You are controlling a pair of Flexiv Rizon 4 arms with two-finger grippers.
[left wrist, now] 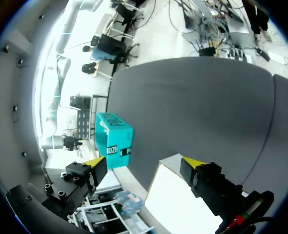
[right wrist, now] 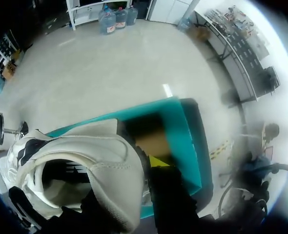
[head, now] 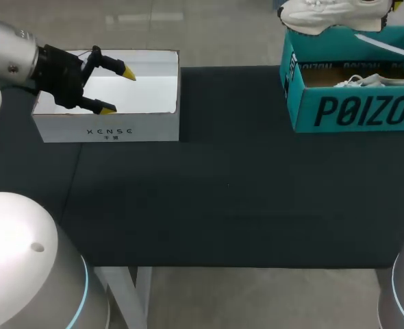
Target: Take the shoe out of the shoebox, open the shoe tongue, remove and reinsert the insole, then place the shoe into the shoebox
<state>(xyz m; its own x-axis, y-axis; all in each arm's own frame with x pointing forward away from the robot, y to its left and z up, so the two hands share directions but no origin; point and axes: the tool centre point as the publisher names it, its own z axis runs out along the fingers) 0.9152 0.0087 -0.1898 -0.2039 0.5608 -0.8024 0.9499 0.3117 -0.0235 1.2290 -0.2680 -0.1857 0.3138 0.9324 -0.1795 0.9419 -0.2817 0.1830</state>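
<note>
A white shoe [head: 332, 15] hangs above the open teal shoebox [head: 352, 113] at the table's far right. In the right wrist view my right gripper [right wrist: 146, 163] is shut on the collar of the white shoe [right wrist: 85, 165], with one yellow tip outside and the other finger hidden inside; the teal shoebox [right wrist: 183, 131] lies beneath. A second white shoe [head: 374, 81] lies inside the box. My left gripper [head: 116, 89] stands open and holds nothing over a white box [head: 109, 127] at the far left. In its own view the left gripper [left wrist: 145, 162] spreads wide, the teal shoebox [left wrist: 113, 140] far ahead.
The white box [left wrist: 183, 204] is open-topped and looks empty. The dark table [head: 222, 199] stretches between the two boxes, its front edge near me.
</note>
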